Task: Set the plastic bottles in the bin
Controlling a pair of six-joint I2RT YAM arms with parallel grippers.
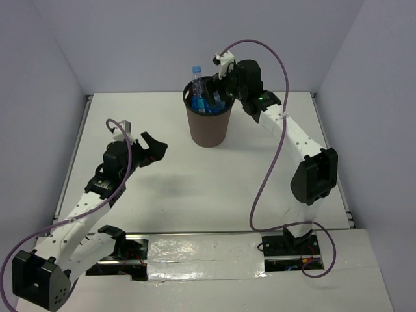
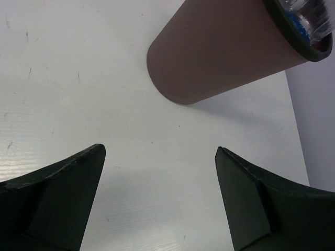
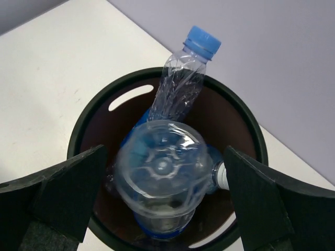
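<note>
The dark brown tapered bin (image 1: 209, 130) is standing upright near the far middle of the white surface (image 1: 162, 188). A clear crinkled bottle (image 3: 180, 86) with a blue cap is leaning against the bin's far rim, its neck sticking out above it. A second clear bottle (image 3: 159, 172), slightly blurred, is pointing its round base upward over blue labels deeper inside.

Bin (image 2: 220, 57) rim cut off by the left wrist view's corner. Blue-capped bottle (image 3: 180, 83): lower half hidden (behind upturned bottle (image 3: 159, 167)).

White table (image 1: 195, 182), brown bin (image 1: 208, 127) upright on it — far centre
</note>
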